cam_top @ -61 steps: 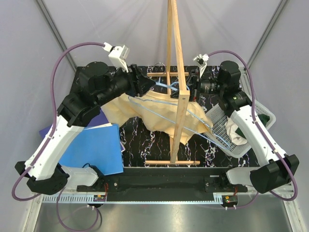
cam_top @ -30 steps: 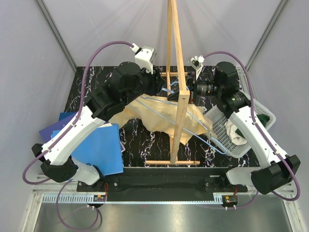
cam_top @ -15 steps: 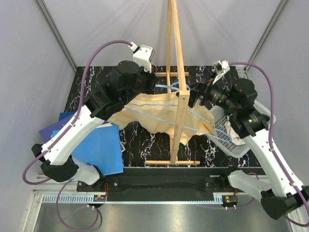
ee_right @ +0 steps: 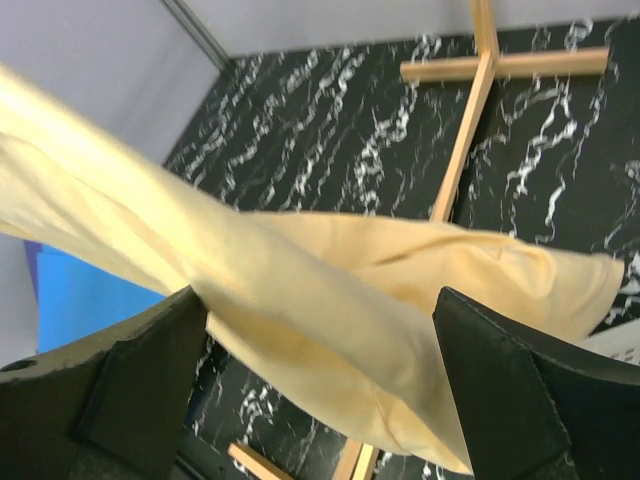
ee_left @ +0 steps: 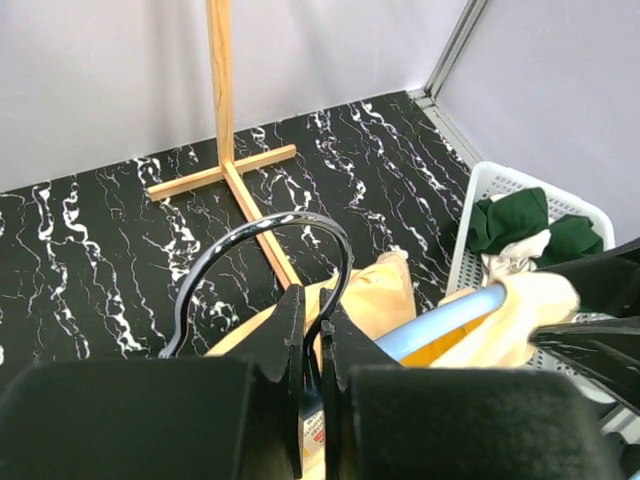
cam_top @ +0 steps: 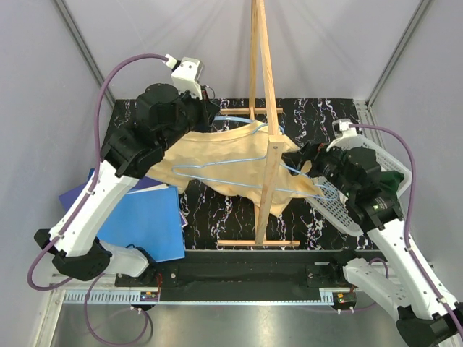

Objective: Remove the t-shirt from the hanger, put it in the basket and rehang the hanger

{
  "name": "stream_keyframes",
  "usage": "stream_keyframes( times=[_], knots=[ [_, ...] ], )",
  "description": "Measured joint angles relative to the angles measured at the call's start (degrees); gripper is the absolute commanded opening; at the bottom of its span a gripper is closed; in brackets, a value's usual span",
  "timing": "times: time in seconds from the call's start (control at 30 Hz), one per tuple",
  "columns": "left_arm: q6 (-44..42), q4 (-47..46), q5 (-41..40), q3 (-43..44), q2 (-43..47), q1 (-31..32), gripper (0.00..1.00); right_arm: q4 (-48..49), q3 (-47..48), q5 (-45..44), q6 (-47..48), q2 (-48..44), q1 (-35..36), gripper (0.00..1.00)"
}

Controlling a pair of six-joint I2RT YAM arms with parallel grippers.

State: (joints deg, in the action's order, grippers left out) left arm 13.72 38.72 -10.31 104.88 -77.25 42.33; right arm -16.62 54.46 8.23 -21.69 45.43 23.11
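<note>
The pale yellow t-shirt (cam_top: 239, 163) hangs stretched on a light blue hanger (cam_top: 206, 171) beside the wooden stand (cam_top: 264, 87). My left gripper (cam_top: 210, 119) is above the shirt's left end. In the left wrist view, that gripper (ee_left: 314, 300) is shut on the hanger's dark hook (ee_left: 262, 237), with a blue hanger arm (ee_left: 450, 314) and yellow cloth (ee_left: 385, 295) just beyond. My right gripper (cam_top: 304, 163) is at the shirt's right end. It stands open (ee_right: 320, 385), and the t-shirt (ee_right: 330, 300) passes loosely between its fingers (ee_right: 135, 365).
The stand's post (cam_top: 269, 181) and cross base (cam_top: 257, 242) rise in front of the shirt. A white basket (cam_top: 383, 153) with green and white cloth lies at the right, also in the left wrist view (ee_left: 490, 180). Blue folders (cam_top: 145, 220) lie at the left.
The left gripper shut on the hanger hook and drew it left. The right gripper opened and pulled back toward the near right. The shirt now hangs stretched out wider.
</note>
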Motion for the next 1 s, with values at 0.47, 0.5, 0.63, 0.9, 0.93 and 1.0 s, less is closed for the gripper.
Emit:
stream_keyframes(
  times=[0.47,0.5,0.63,0.9,0.93,1.0],
  knots=[
    [-0.02,0.26,5.75,-0.09,0.04,-3.91,0.0,0.46,-7.06,3.21,3.39,-2.49,-0.02,0.44],
    [0.11,0.13,5.97,-0.37,0.17,-4.04,0.0,0.52,-7.19,3.15,3.48,-2.67,-0.02,0.4],
    [1.09,-0.52,6.88,-3.58,1.73,-4.17,0.0,1.01,-7.5,1.29,3.32,-3.19,-0.02,0.11],
    [3.52,-2.27,5.68,-7.85,2.99,-4.22,0.0,0.17,-7.82,-12.7,-0.13,-4.55,0.0,0.0],
    [4.59,-2.75,4.74,-8.57,3.34,-4.33,0.0,-0.98,-7.82,-16.83,-1.57,-5.18,0.07,0.0],
    [6.54,-4.07,3.41,-10.29,4.26,-4.83,0.0,-3.04,-7.82,-22.45,-3.63,-6.64,0.11,0.0]
  ],
)
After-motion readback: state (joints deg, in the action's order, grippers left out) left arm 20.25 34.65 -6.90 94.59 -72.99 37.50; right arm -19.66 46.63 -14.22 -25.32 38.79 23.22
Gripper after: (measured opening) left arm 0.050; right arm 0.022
